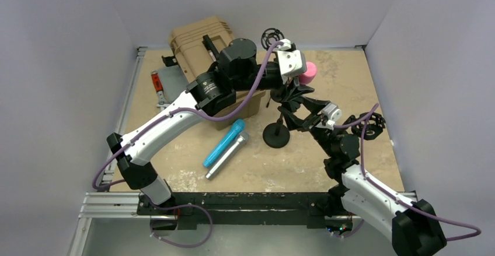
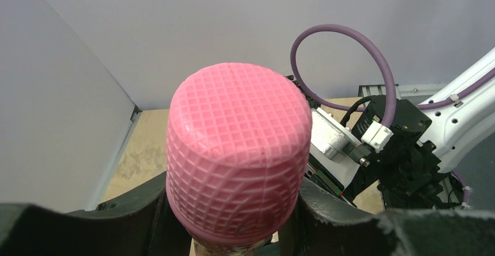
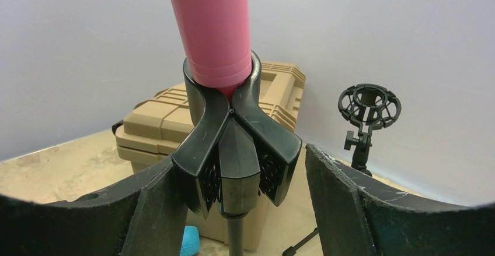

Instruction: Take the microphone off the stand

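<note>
- Our left gripper (image 2: 233,224) is clamped on the pink microphone (image 2: 236,151), with one finger pressed against each side below its gridded head.
- The microphone's lower end sits between the prongs of the black clip (image 3: 233,133) on top of the stand.
- Our right gripper (image 3: 239,162) flanks that clip with its jaws apart, and a clear gap shows on one side.
- On the table (image 1: 350,93), a blue microphone (image 1: 225,143) and a silver microphone (image 1: 227,155) lie side by side near the stand's round base (image 1: 276,134).
</note>
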`<state>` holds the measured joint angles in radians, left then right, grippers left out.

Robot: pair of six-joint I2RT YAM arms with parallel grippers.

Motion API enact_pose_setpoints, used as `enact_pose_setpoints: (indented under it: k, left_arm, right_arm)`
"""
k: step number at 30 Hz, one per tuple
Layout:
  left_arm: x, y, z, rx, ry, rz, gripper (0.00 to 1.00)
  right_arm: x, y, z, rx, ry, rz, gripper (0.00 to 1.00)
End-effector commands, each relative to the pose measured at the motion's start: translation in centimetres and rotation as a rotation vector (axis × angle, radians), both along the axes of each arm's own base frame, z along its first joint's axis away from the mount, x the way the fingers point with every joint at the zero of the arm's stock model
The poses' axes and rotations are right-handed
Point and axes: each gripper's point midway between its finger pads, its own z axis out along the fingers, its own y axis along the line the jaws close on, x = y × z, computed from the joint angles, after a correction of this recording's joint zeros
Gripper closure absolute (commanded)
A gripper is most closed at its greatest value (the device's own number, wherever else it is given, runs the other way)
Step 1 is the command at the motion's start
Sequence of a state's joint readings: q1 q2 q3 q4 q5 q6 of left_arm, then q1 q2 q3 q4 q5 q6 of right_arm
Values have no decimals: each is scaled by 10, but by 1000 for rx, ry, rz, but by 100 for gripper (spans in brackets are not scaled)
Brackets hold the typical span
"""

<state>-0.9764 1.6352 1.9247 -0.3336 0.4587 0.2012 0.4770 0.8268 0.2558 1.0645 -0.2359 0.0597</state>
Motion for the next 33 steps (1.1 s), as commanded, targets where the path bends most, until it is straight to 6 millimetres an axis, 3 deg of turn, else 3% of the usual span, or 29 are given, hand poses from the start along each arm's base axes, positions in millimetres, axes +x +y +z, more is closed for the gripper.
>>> enact_pose_setpoints:
  k: [1,5,14,19,22,24,29,33]
  left_arm:
    - [-9,6,-8,25,62,-1,100]
    - [-12,12,19,-29,35,4,100]
    - [-26,53,119,-237,-99,72,100]
    - [-33,92,135,-266,-118,163,100]
    - [-33,123,116,-213,-100,263,100]
    - [-32,147,90,-149,-63,344,100]
    - [-40,195,-4,56,108,479,100]
    - [-53,206,-76,143,293,514,100]
  right_arm:
    - [0,-7,14,25,-47,-31,36]
    - [0,-7,14,21,-51,-32,45]
    - [3,-3,10,6,-38,-23,52]
    - [3,-5,10,12,-34,-35,46]
    - [3,-8,9,17,-32,-46,43]
    - [3,-9,9,21,-32,-51,41]
    - [4,-9,7,24,-10,-51,27]
    - [6,-9,6,30,2,-52,4]
